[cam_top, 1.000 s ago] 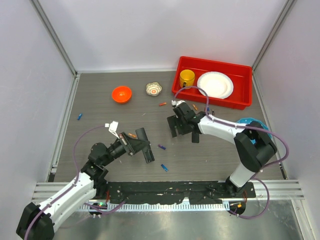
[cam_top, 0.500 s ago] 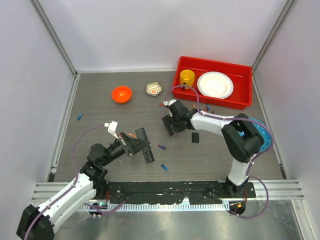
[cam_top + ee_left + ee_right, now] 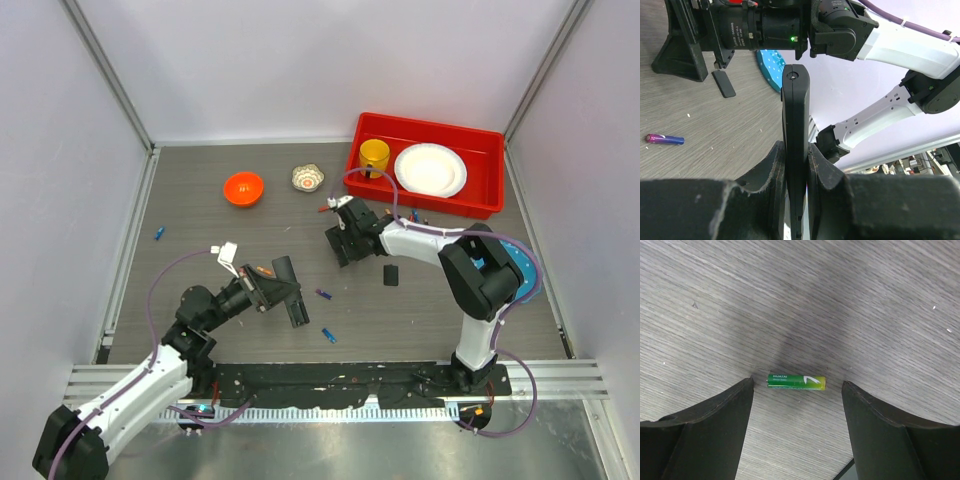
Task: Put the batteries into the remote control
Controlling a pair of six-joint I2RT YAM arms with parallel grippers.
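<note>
Pick-up step: left end effector (image 3: 796,150) clamped on the upright remote control (image 3: 795,110), centre frame; right end effector (image 3: 797,390) apart, straddling a green battery (image 3: 796,381) lying on the table (image 3: 865,300), lower centre; next move likely needs a square closing on it, then lifting.

Right gripper (image 3: 341,246) moves off from just beside the black cover (image 3: 391,275) to up-left of it in the top view, now clearly apart. Its spread fingers now straddle a green battery (image 3: 796,381), not touching it. Right elbow swings in toward the cover, hiding less of the blue plate (image 3: 532,272).
</note>
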